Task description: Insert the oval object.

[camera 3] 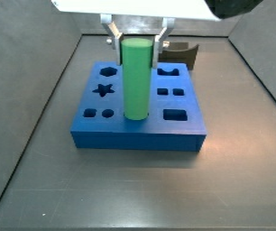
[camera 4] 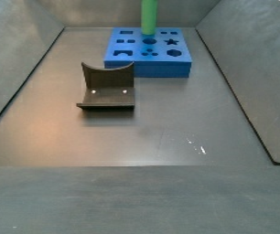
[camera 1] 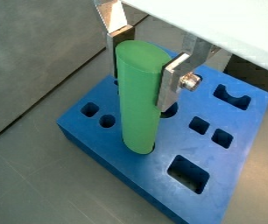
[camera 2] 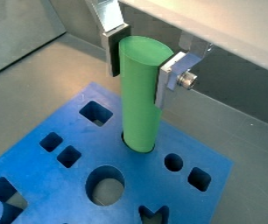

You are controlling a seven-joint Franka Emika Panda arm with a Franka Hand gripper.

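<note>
The oval object (camera 1: 139,96) is a tall bright green peg that stands upright, its lower end in a hole at the middle of one edge of the blue block (camera 1: 236,131). My gripper (camera 1: 144,70) is above the block, and its pads press on both sides of the peg's top. Both wrist views show this grip, with the peg (camera 2: 143,92) and the gripper (camera 2: 140,68) over the block (camera 2: 37,166). In a side view the peg (camera 3: 135,77) rises from the block (camera 3: 141,135) under the gripper (camera 3: 137,41). In a side view the peg (camera 4: 150,13) and block (camera 4: 167,66) show.
The dark fixture (camera 4: 106,89) stands on the grey floor in front of the block, and shows behind the block in a side view (camera 3: 177,51). Sloped grey walls (camera 4: 20,82) close in the floor. The block has several other shaped holes (camera 1: 186,172).
</note>
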